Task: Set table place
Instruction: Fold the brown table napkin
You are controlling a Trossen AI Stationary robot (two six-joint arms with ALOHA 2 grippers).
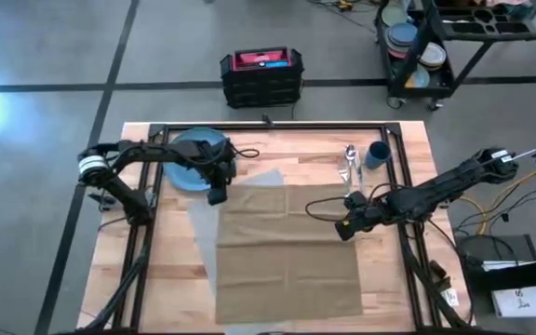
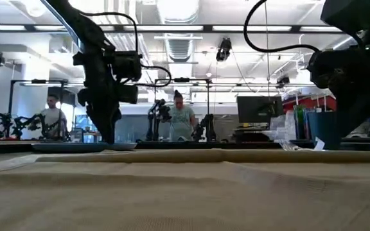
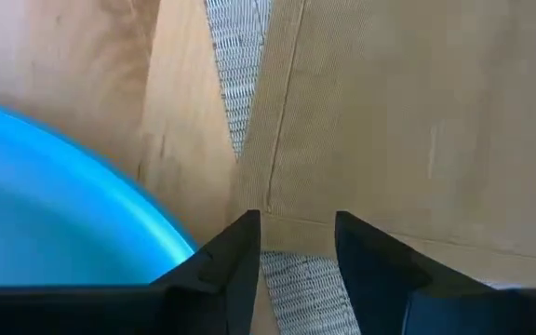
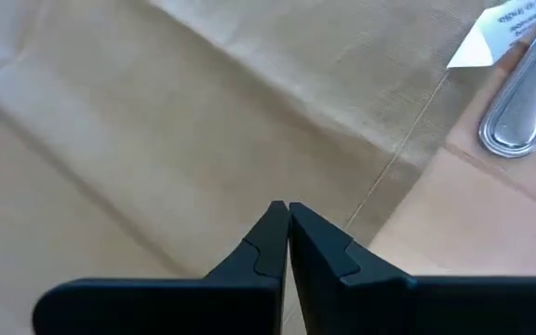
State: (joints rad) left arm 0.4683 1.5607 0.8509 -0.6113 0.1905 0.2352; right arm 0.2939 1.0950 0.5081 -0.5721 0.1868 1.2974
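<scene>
The tan napkin (image 1: 288, 249) lies spread open and flat across the middle of the counter (image 1: 156, 279), covering most of the grey placemat (image 1: 203, 223), which shows only as a strip along the napkin's left edge and at its far left corner. The blue plate (image 1: 192, 158) sits near the counter's far left corner, just beside the placemat. The cutlery (image 1: 348, 164) and the dark-blue cup (image 1: 377, 154) wait near the far right edge, well apart from the plate.

The step in hand looks like picking up the cutlery, with the napkin already spread on the placemat. The left claw (image 1: 217, 194) hovers at the napkin's far left corner with its fingers (image 3: 240, 251) parted and nothing between them. The right claw (image 1: 345, 227) hangs over the napkin's right edge, pinched closed and apparently empty.

Next, the right claw probably needs to reach over to the cutlery by the dark-blue cup and take hold of it.
</scene>
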